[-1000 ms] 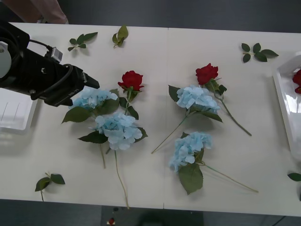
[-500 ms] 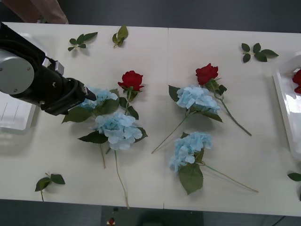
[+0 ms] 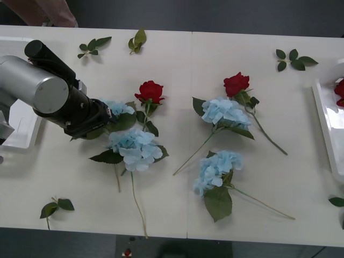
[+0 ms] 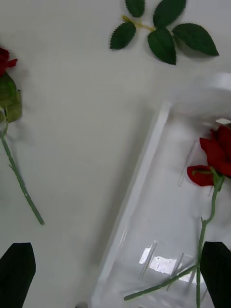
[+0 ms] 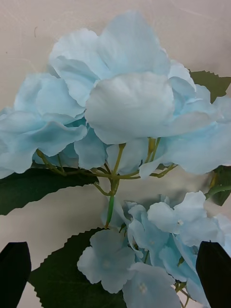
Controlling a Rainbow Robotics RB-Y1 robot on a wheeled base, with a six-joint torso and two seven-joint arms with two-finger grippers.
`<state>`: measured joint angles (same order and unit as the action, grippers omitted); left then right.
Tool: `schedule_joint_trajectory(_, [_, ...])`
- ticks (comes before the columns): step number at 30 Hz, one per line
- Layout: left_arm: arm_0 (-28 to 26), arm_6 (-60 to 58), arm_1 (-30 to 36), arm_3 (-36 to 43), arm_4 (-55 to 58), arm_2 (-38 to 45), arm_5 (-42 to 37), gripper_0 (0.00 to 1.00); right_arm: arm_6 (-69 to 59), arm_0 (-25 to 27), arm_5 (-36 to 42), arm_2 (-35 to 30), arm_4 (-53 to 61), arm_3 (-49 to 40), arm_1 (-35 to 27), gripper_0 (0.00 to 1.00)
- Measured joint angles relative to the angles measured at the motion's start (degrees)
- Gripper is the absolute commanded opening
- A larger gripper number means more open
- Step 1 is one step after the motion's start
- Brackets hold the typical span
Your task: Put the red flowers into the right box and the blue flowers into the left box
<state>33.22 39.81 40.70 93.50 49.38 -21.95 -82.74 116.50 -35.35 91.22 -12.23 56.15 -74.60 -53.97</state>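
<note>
In the front view, the white table (image 3: 177, 64) carries loose leaf sprigs (image 3: 92, 45) along its upper edge and lower left corner. Four fluffy, pale blue flowers (image 3: 134, 148) lie mid-frame, two left of centre and two right of centre, on thin green stems with broad serrated leaves. Two red flowers (image 3: 151, 91) with tight blooms lie just above them. The left arm's grey cylindrical wrist reaches in from the left, and the left gripper (image 3: 106, 115) sits right at the upper-left blue cluster. The left box (image 3: 21, 134), a white tray, is partly hidden behind that arm at the left edge; the right box (image 3: 327, 121) sits at the right edge, a red bloom inside.

In the right wrist view, the right gripper (image 4: 115, 276) hangs spread wide and empty over the glossy tray rim.

In the left wrist view, the black fingers (image 5: 14, 272) stand apart at the bottom corners, blue petals between them, nothing clamped.
</note>
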Motion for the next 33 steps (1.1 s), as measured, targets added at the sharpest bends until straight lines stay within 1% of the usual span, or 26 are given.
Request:
schedule_joint_trajectory(4, [1.07, 0.49, -0.79, -3.05, -0.54, -1.04, 0.01, 1.00, 0.01, -3.95, -0.07, 5.20, 0.38, 0.00, 1.45, 1.00])
schedule_joint_trajectory(9, [3.40, 0.59, -0.93, -6.89, -1.85, -3.96, 1.47, 1.00, 0.51, -6.10, -2.38, 6.68, 0.10, 0.00, 6.78, 1.00])
schedule_joint_trajectory(16, [5.82, 1.90, -3.42, -11.89, -3.25, -5.04, 1.65, 1.00, 0.62, -6.22, -5.59, 8.55, -4.63, 0.00, 13.67, 1.00])
schedule_joint_trajectory(20, [7.38, 1.90, -3.63, -14.15, -3.47, -8.67, 3.78, 1.00, 0.65, -6.22, -5.73, 8.57, -8.57, 0.00, 17.23, 1.00])
schedule_joint_trajectory(22, [7.95, 1.90, -3.64, -15.10, -3.72, -10.34, 4.42, 1.00, 0.65, -6.22, -7.02, 8.76, -10.83, 0.00, 18.80, 1.00])
schedule_joint_trajectory(25, [8.12, 1.90, -3.64, -15.62, -4.78, -11.75, 4.83, 1.00, 0.65, -6.22, -8.78, 10.73, -13.33, 0.00, 20.16, 1.00])
schedule_joint_trajectory(29, [8.12, 1.90, -3.65, -15.65, -5.02, -12.75, 4.83, 1.00, 0.65, -6.22, -9.18, 14.61, -15.98, 0.18, 21.06, 1.00])
schedule_joint_trajectory(33, [8.12, 1.90, -3.66, -15.84, -5.02, -13.20, 4.84, 1.00, 0.65, -6.22, -11.97, 15.31, -16.12, 2.39, 22.70, 1.00])
